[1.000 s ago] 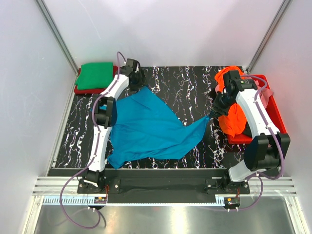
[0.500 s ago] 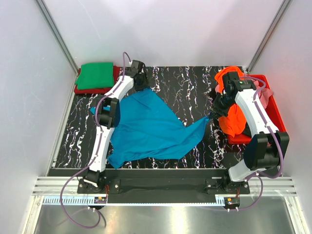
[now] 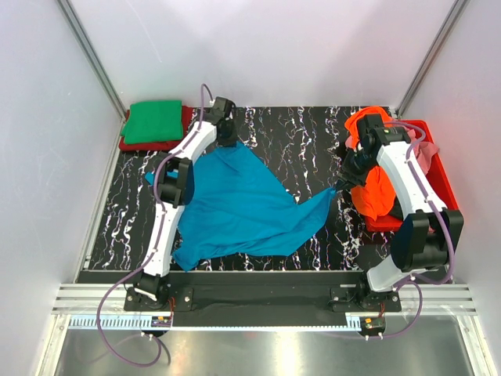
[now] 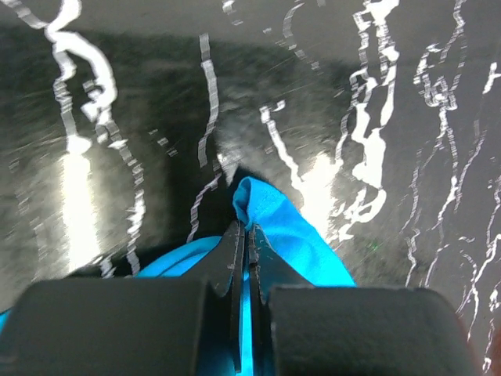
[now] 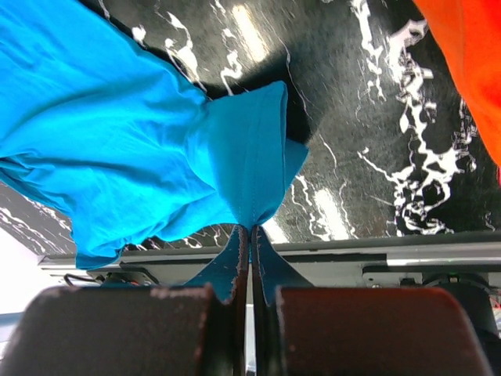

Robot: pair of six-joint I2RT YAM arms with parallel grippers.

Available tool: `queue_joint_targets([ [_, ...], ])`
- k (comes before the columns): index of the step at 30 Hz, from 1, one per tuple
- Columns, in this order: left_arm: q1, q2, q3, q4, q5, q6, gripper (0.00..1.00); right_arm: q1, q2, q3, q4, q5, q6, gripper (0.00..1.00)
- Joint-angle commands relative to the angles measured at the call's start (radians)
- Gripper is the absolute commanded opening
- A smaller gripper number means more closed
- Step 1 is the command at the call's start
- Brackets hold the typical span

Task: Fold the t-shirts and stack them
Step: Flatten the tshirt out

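Observation:
A teal blue t-shirt (image 3: 239,205) lies spread over the middle of the black marbled table (image 3: 293,137). My left gripper (image 3: 227,141) is at its far corner, shut on a small peak of the blue cloth (image 4: 262,215). My right gripper (image 3: 340,185) is shut on the shirt's right sleeve tip (image 5: 250,168), lifted off the table. A folded green t-shirt (image 3: 153,121) rests on a red one (image 3: 139,145) at the far left. Orange (image 3: 376,184) and pink (image 3: 427,153) t-shirts lie in the bin at the right.
A red plastic bin (image 3: 440,176) stands at the table's right edge under my right arm. White walls with metal posts close in the back and sides. A metal rail (image 3: 258,301) runs along the near edge by the arm bases.
My left gripper moved a little to the right at the shirt's far corner and closed on the blue cloth. The right gripper held its sleeve tip in place.

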Motion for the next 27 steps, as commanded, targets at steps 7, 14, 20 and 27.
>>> queue_joint_targets([
  [7,0.1,-0.534,-0.153,-0.029,-0.024,-0.014,0.0,0.001,0.06,0.315,-0.042,-0.046,-0.057,0.0],
  [14,0.156,-0.967,-0.363,-0.072,-0.097,0.003,0.0,0.001,0.039,0.54,-0.085,-0.064,-0.091,0.0],
  [20,0.165,-1.304,-0.51,-0.125,-0.229,-0.009,0.0,0.001,-0.075,0.665,-0.082,-0.035,-0.098,0.0],
  [27,0.165,-1.585,-0.461,-0.281,-0.306,-0.008,0.0,-0.001,-0.286,0.698,-0.088,0.028,-0.065,0.0],
])
